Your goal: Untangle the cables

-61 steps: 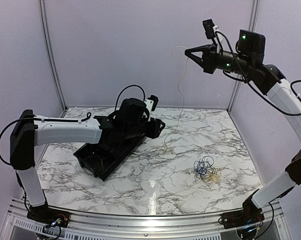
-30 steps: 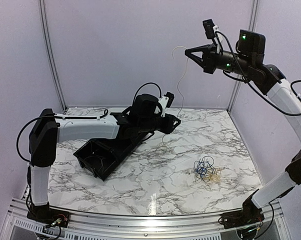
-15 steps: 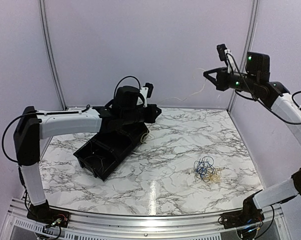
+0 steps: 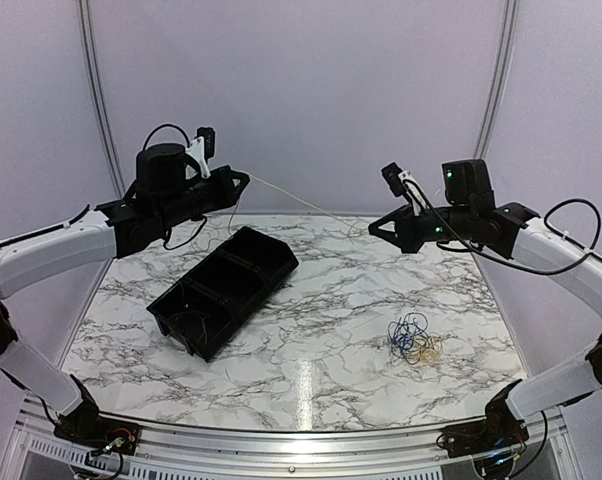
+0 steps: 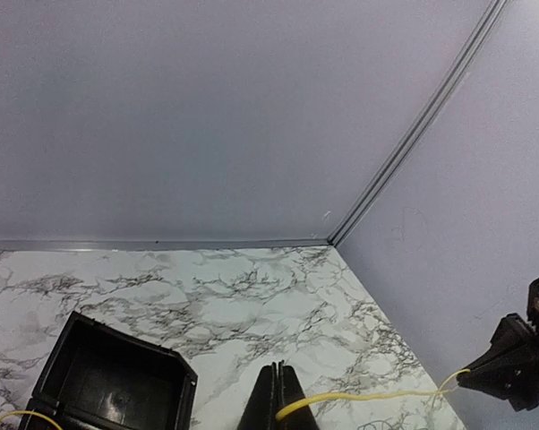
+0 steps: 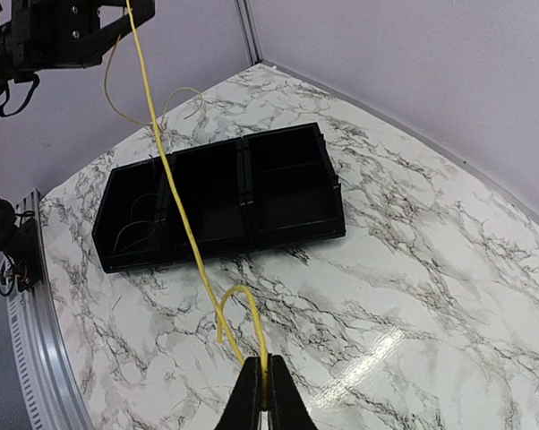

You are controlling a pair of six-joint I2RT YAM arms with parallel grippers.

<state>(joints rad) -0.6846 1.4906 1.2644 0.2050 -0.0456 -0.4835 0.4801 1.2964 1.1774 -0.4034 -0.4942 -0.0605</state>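
So the yellow cable [image 4: 306, 203] is up in the air, pulled into a nearly straight line between the two arms, roughly over the far end of the black bin [image 4: 251, 305] as far as I can tell. The rest of the cables [image 4: 413, 340], blue and yellowish ones in a small knot, sit on the marble surface [image 4: 311, 380] over on the right. They're well apart from the strand, so at least it looks free of that mess. The left claw [image 4: 243, 178] is pinched tight on one end and the right claw [image 4: 373, 228] is pinched tight on the other. In the right wrist view there's only a little loop of wire right by the fingertips. That's my worry: there's basically no slack, so if either arm pulls away any further I'd guess the wire slides out of that thin grip, or kinks. And if one side lets go while it's this taut, it could spring sideways and land outside the bin, or flop onto the knot and get caught up in it. A few pale strands [image 6: 131, 235] look to be lying in the bin's end compartment, so a sloppy drop could snarl with those too.
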